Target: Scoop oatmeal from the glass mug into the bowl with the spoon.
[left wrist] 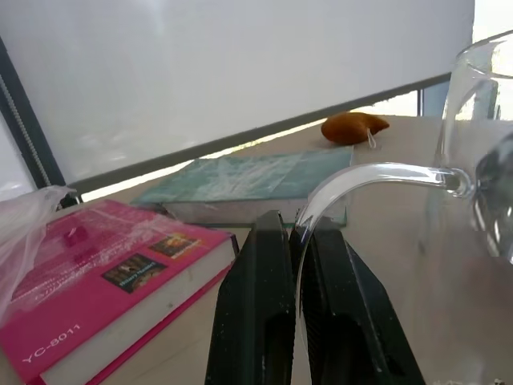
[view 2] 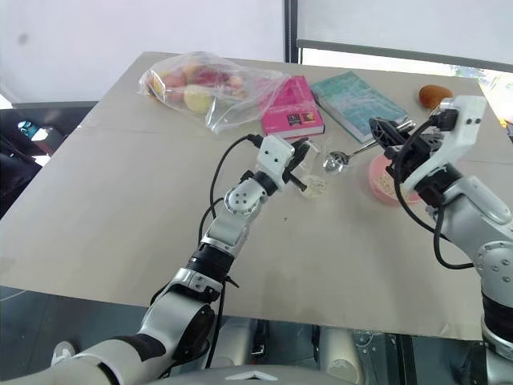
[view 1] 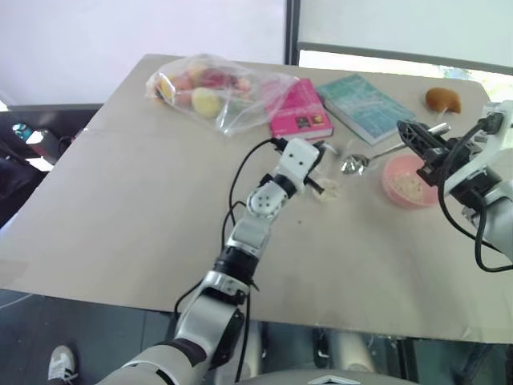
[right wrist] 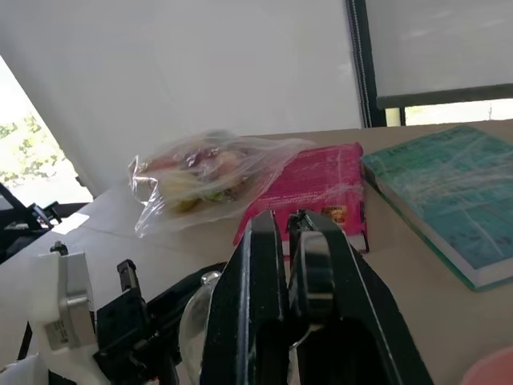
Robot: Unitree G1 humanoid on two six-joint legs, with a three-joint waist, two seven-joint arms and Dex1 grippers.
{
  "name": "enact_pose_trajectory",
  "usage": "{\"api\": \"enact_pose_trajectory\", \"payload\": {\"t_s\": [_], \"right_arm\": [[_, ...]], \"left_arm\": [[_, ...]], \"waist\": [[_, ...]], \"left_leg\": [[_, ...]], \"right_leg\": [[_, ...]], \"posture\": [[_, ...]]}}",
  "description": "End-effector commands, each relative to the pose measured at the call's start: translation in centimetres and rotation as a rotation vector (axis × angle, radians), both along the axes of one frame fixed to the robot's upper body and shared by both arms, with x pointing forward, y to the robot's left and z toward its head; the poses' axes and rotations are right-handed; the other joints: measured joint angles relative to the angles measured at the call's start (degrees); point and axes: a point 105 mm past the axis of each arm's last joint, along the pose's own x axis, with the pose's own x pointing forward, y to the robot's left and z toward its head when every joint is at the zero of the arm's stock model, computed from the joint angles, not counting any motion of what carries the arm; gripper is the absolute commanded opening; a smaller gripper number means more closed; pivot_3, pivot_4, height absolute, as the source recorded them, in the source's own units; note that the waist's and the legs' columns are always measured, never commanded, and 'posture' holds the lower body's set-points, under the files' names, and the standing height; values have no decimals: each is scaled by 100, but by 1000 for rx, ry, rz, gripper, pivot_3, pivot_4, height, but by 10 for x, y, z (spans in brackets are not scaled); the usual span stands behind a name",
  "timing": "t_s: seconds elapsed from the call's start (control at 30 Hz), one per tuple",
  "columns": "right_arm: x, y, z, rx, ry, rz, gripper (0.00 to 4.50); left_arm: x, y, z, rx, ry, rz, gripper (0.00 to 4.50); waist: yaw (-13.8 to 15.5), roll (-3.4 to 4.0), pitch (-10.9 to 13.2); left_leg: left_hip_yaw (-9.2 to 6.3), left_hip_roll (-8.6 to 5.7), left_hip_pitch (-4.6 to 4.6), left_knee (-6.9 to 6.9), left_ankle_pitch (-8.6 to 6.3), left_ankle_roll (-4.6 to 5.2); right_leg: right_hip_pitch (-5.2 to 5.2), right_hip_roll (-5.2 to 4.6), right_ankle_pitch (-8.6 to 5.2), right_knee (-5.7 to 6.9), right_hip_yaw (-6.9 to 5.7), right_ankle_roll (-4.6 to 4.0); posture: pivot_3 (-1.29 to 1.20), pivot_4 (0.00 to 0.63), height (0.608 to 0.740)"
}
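Glass mug [left wrist: 481, 152] was cut off at frame edge in left wrist view, only handle + part of wall showed. In the eye views the left gripper [view 1: 321, 164] hid only its handle side. Oatmeal [view 1: 330, 191] too small to judge amt. Spoon [view 1: 370, 157] handle end stuck out past right gripper's fingers. Bowl [right wrist: 493, 370] only a pink sliver at corner in right wrist view; right arm covered part of its rim in right eye view.

Your left arm reaches forward up the table's middle, left gripper [left wrist: 298, 241] pinched shut on the glass mug [view 2: 315, 172] by its handle. Your right arm comes in from the right edge, wrist bent leftward, right gripper [view 1: 410, 133] clamped on the spoon [view 1: 370, 158], fingers pointing left.
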Motion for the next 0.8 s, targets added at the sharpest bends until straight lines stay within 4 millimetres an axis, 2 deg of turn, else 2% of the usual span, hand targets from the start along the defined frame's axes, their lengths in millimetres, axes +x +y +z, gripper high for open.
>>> {"api": "enact_pose_trajectory", "payload": {"t_s": [0.03, 0.17, 0.2, 0.3, 0.43, 0.47, 0.6, 0.8], "right_arm": [[-3, 12, 6, -96, -55, 59, 1527], [-7, 23, 5, -205, -120, 80, 3521], [-12, 27, 4, -239, -148, 87, 3978], [-31, 37, 3, -229, -256, 174, 3978], [-47, 36, -30, -369, -217, 245, 3978], [-50, 35, -37, -394, -211, 257, 4487], [-62, 29, -61, -488, -196, 271, 4487], [-68, 21, -77, -548, -197, 207, 4487]], "left_arm": [[-4, 2, 24, -83, -77, -14, 0], [1, 22, 15, -160, -22, 16, 0], [5, 36, 10, -201, 0, 45, 0], [14, 71, -2, -290, 61, 119, 0], [21, 106, -13, -332, 94, 180, 0], [22, 111, -14, -329, 91, 186, 0], [20, 126, -16, -341, 82, 168, 0], [20, 148, -32, -315, 96, 190, 0]], "waist": [[-3, 0, 0], [-3, 0, 0], [-2, 0, 0], [-4, 0, -1], [3, -1, -1], [9, -1, -1], [14, -2, -1], [-11, -2, -1]], "left_leg": [[0, 0, 1, 0, 0, 0], [-2, 0, 0, 0, 0, 0], [-2, 0, 0, 0, 0, 0], [-5, 1, -1, -1, 0, 0], [-8, 1, 1, -1, 0, 0], [-8, 1, 1, 1, 0, 0], [-7, -2, 9, 11, 0, 0], [-3, -1, 25, 11, 0, -1]], "right_leg": [[0, 0, 0, 0, 1, 0], [-1, 0, 0, 0, -1, 0], [-1, 1, 0, 0, -1, 0], [0, 1, 0, -2, -6, 0], [1, 1, 0, 0, -9, 1], [4, 0, 0, -1, -9, 1], [20, -2, 0, -4, -17, 1], [30, 1, -1, -2, -16, 1]], "posture": [[0, 150, 740], [0, 150, 740], [0, 150, 740], [0, 150, 740], [0, 150, 740], [0, 150, 740], [0, 150, 740], [0, 150, 740]]}}
